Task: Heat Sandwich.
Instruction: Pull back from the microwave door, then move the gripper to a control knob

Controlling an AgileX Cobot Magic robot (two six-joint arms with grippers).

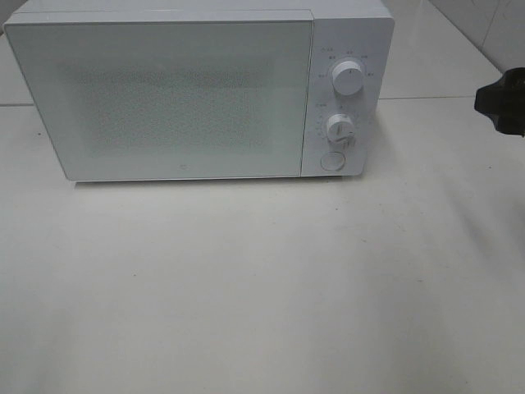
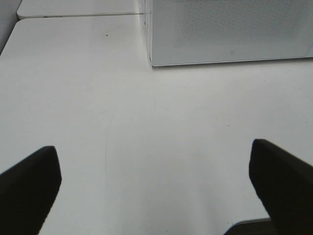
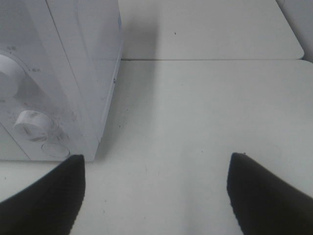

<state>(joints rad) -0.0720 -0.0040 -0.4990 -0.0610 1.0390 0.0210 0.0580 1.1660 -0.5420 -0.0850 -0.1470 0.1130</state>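
The sandwich is out of view in every frame. A white microwave stands at the back of the table with its door shut; its inside does not show. My left gripper hangs open over bare table, in front of the microwave's lower left corner, with nothing between its fingers. Beside the microwave's control panel, my right gripper is open and empty. Only a black part of the right arm shows at the right edge of the exterior view.
The control panel carries an upper knob, a lower knob and a round button below them. The white table stretches in front, with a seam to another table behind.
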